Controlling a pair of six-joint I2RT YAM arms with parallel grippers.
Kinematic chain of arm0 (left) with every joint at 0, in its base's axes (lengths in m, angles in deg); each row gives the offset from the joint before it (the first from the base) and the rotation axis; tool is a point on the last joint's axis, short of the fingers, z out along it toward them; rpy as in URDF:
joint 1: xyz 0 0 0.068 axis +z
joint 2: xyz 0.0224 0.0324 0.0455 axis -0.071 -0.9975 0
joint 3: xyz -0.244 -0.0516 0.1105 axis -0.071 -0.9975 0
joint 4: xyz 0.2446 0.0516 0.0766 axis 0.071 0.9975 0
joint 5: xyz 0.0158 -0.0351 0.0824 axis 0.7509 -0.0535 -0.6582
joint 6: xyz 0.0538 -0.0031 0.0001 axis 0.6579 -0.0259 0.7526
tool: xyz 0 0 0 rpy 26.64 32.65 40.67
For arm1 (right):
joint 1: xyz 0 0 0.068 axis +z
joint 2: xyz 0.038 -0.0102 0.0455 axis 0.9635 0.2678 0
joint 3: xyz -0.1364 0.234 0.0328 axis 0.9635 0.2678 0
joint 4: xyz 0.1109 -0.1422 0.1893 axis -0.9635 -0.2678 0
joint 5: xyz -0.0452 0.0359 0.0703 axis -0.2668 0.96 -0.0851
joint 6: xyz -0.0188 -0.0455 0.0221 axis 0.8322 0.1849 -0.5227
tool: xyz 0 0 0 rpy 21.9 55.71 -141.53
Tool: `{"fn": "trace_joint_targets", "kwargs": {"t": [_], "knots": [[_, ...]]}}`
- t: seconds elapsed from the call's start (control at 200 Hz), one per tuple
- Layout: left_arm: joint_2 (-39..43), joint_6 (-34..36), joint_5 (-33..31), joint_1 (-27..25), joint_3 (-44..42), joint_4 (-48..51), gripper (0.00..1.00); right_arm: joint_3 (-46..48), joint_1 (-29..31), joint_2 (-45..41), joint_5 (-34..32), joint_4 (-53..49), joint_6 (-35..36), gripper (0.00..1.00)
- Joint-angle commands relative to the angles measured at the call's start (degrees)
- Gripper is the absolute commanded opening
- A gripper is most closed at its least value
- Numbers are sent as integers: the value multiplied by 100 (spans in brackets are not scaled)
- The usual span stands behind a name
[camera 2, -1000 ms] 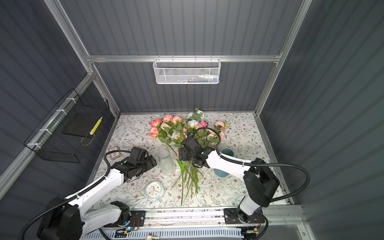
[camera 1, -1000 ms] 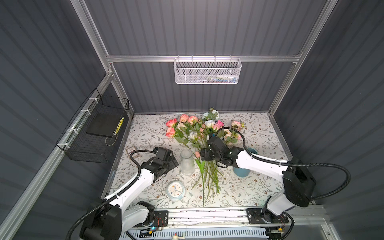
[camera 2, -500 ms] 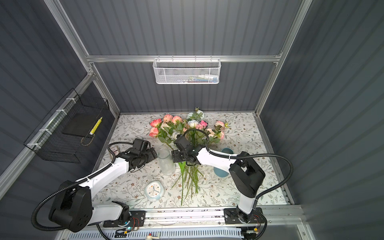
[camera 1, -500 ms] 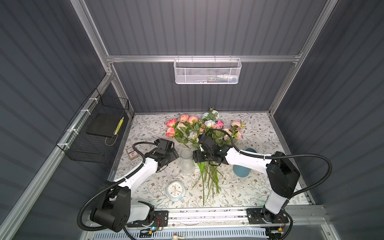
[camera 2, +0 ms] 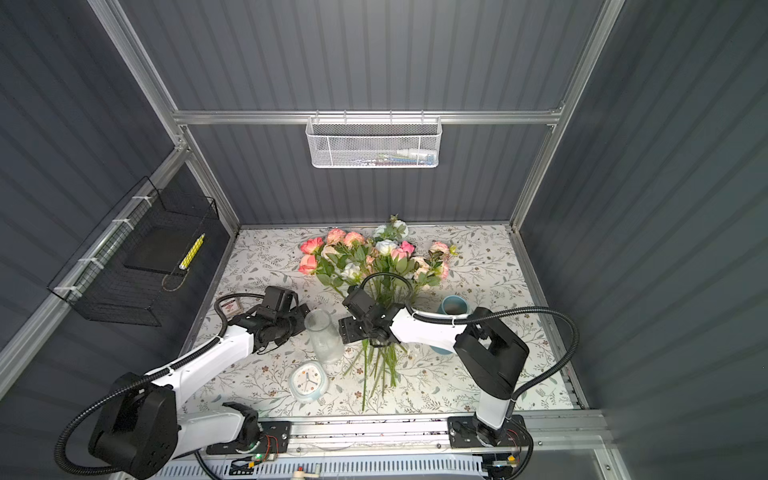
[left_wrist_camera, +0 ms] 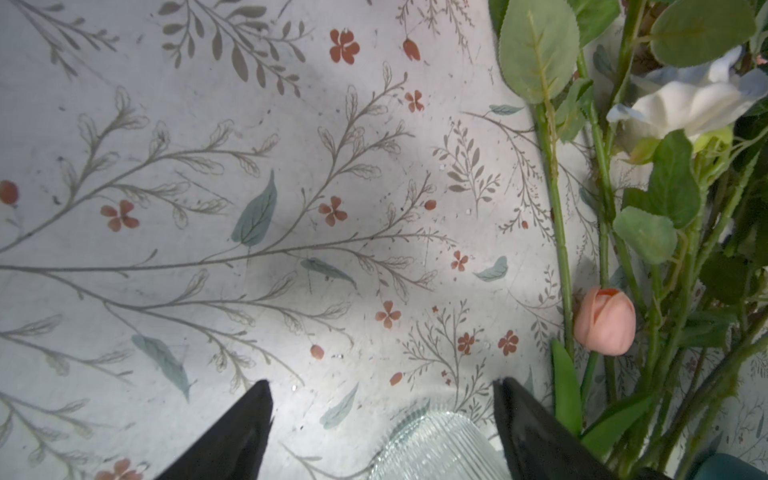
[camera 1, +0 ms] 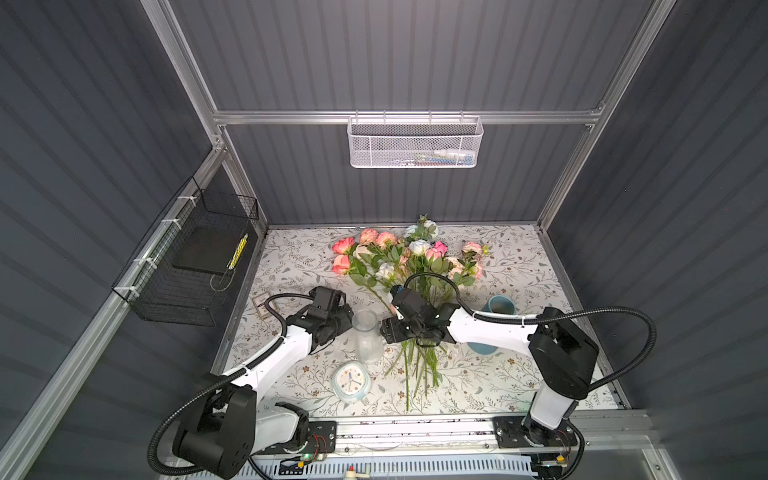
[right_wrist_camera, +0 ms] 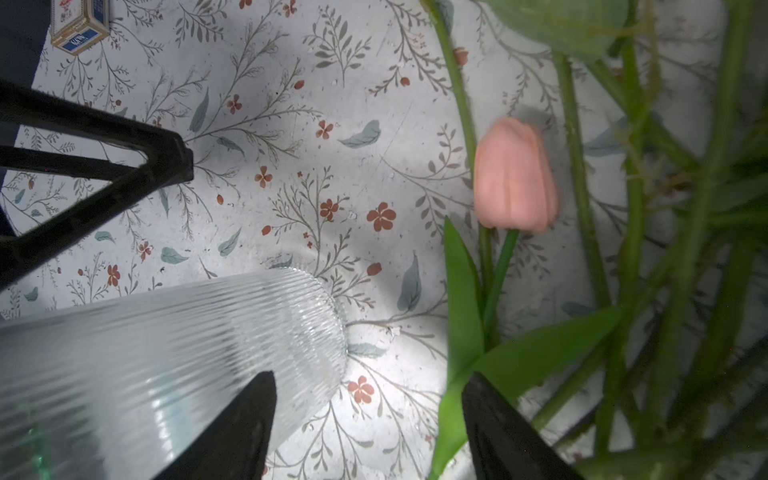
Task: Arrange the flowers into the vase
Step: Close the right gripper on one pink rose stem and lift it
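Flowers [camera 1: 409, 266] heaped flat on my bench [camera 1: 519, 266], glass vase [camera 1: 368, 338] upright just beside them — my left tool [camera 1: 346, 322] spread wide at the vase, right tool [camera 1: 387, 332] spread too, on its other side over the flowers.

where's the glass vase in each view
In a top view: glass vase mid-table, just beyond the clock.
In a top view: same spot.
Left wrist: its ribbed glass between the left gripper fingertips.
Right wrist: ribbed wall beside the right gripper.
Shared landmark: the flowers lying next to it.
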Motion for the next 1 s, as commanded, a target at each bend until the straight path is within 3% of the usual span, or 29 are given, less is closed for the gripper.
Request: {"fn": "trace_joint_targets", "kwargs": {"t": [0.0, 0.14, 0.205, 0.335, 0.48, 0.68, 0.995], "knots": [[127, -40, -155, -22, 85, 293, 88, 218, -244, -490, -431, -3, -217, 75], [541, 90, -782, 22, 523, 747, 99, 258, -846, -861, -199, -141, -313, 78], [822, 179, -1084, 27, 757, 896, 100, 60, -1078, -792, -63, -329, -238, 77], [1307, 277, -1544, 31, 1081, 1149, 100, -589, -1350, -272, -64, -836, -107, 67], [1812, 353, -1581, 31, 1102, 1232, 100, -1086, -1444, 270, -248, -1345, -93, 55], [2240, 422, -1547, 31, 924, 1357, 100, -708, -1364, 223, -273, -1215, -432, 54], [2281, 409, -1569, 31, 782, 1461, 100, -721, -1471, 666, -443, -1020, -441, 43]]}}
